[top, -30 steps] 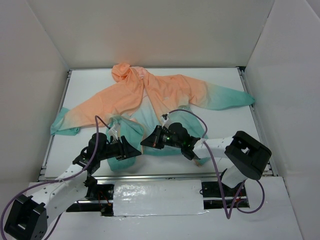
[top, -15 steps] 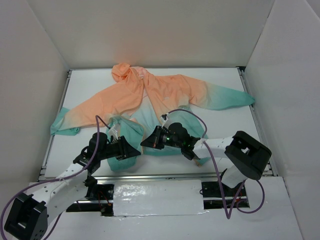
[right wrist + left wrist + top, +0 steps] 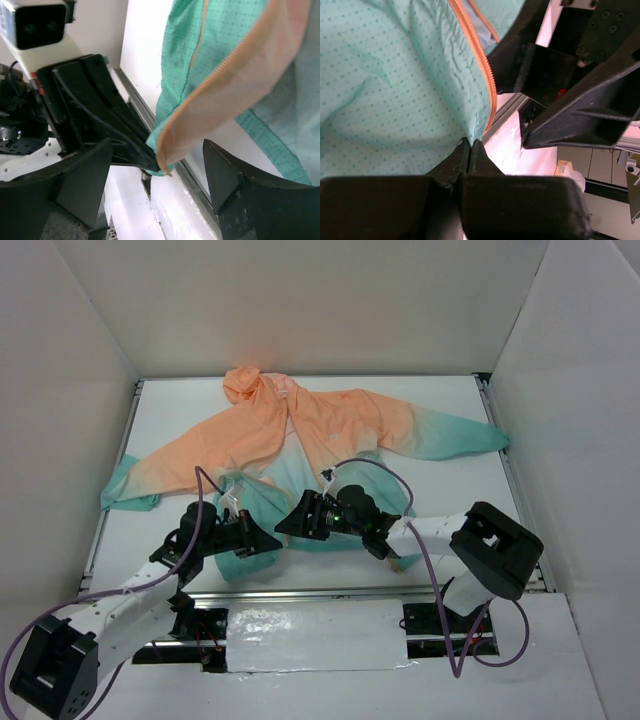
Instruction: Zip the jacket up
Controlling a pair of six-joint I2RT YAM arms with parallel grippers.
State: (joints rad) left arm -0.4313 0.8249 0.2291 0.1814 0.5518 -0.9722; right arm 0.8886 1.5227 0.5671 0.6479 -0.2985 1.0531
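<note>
Currently: jacket (image 3: 320,430) lies spread on the white surface (image 3: 450,490). Its hood (image 3: 245,385) is at the far end, sleeves are out to both sides, and the teal hem is toward the arm bases.

Left claw (image 3: 470,146) is pinched fully closed on the bottom corner of a teal front panel, right at the lower end of the orange zipper (image 3: 481,65). The fabric rises straight out of its tips.

Right claw (image 3: 156,147) is spread wide with nothing in it. Its fingers (image 3: 82,185) sit either side of that same hem corner, and no contact with the cloth is visible. The zipper teeth run up between them. In the right wrist view a second orange line shows further up the teal panel, apart from the first.

Top view: both claws sit tip to tip at the near middle of the hem, left one nearer the surface's front edge. The hem corner is lifted off the surface; the rest of the jacket lies flat.
</note>
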